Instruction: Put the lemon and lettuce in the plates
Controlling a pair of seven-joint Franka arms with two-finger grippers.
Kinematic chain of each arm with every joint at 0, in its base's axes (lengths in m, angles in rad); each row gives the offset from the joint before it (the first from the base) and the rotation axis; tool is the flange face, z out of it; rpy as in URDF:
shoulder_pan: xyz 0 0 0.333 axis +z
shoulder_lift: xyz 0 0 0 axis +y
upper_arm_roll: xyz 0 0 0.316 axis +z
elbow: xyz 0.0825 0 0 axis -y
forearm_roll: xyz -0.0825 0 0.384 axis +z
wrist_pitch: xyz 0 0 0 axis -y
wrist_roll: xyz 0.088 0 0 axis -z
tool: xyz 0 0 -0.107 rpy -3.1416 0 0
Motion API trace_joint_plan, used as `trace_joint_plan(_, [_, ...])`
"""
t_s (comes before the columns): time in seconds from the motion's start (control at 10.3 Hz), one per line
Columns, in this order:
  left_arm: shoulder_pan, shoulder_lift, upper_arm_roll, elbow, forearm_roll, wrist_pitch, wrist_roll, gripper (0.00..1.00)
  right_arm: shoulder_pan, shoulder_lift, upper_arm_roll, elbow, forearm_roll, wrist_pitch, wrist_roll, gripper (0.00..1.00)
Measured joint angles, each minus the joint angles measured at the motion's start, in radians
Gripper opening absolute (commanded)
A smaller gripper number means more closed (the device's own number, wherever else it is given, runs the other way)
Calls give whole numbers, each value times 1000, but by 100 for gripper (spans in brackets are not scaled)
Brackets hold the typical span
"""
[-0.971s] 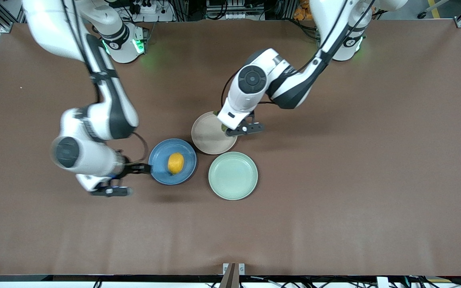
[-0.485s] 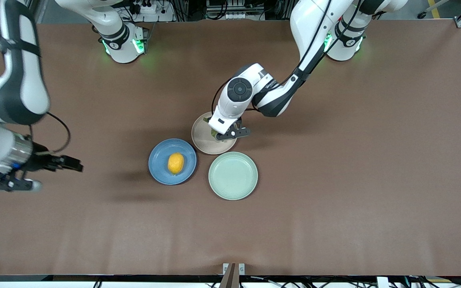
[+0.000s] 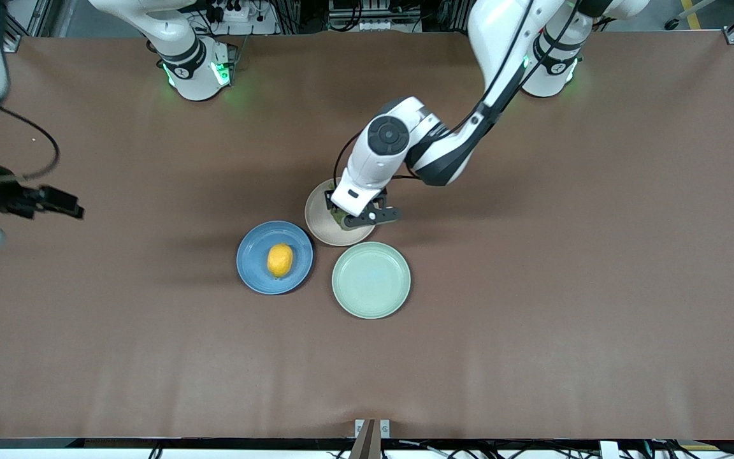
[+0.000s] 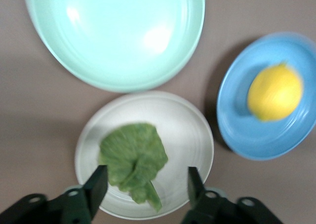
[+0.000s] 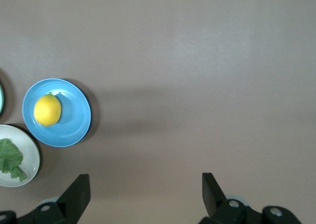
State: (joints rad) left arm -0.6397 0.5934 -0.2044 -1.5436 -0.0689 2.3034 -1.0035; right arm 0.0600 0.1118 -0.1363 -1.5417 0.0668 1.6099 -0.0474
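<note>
You see the lemon (image 3: 280, 260) resting in the blue plate (image 3: 253, 268), and the lettuce (image 4: 133, 159) lying in the beige-pink plate (image 4: 191, 135), free of any grip. The beige-pink plate sits farther from the front camera than the blue plate and the mint-green plate (image 3: 371, 279), just beside both. Your left gripper (image 3: 355, 215) hangs over the beige-pink plate with its jaws spread wide, one finger on each side of the leaf without touching it. Your right gripper (image 3: 61, 203) is up over bare table toward the right arm's end, well apart from the plates, its jaws also wide and holding nothing.
</note>
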Motion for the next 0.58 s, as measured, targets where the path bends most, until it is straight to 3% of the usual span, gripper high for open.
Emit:
trace_joint_plan(0.19, [62, -119, 14, 4, 69, -115, 8, 100, -65, -34, 57, -5, -22, -16, 0, 100])
trace_joint_plan(0.58, [183, -288, 64, 4, 92, -321, 199, 100, -70, -34, 70, -26, -53, -23, 6, 100])
